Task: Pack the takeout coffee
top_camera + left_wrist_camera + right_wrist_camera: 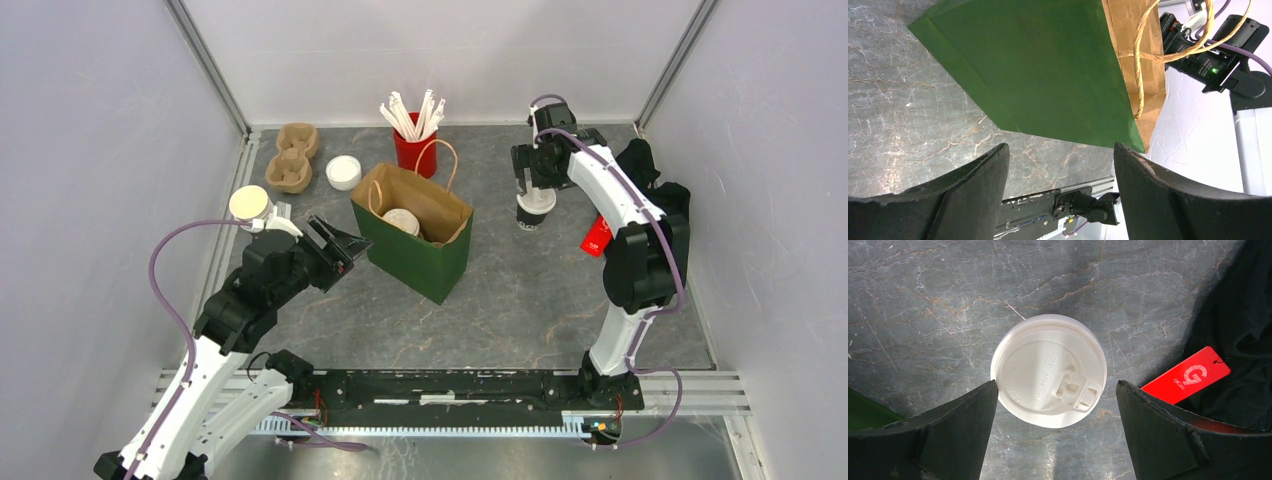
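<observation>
The red tag (1185, 375), just right of the white lid (1048, 370), carries a large white "G" with a small word under it, too small to read surely. The lid bears faint embossed characters, not legible.

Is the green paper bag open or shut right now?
Open: the green paper bag stands with its mouth spread, and a white-lidded cup is visible inside.

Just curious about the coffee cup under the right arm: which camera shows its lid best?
Right wrist view: the white lid sits mid-frame, seen from above. The top view shows the cup small, under the right gripper; the left wrist view misses it.
</observation>
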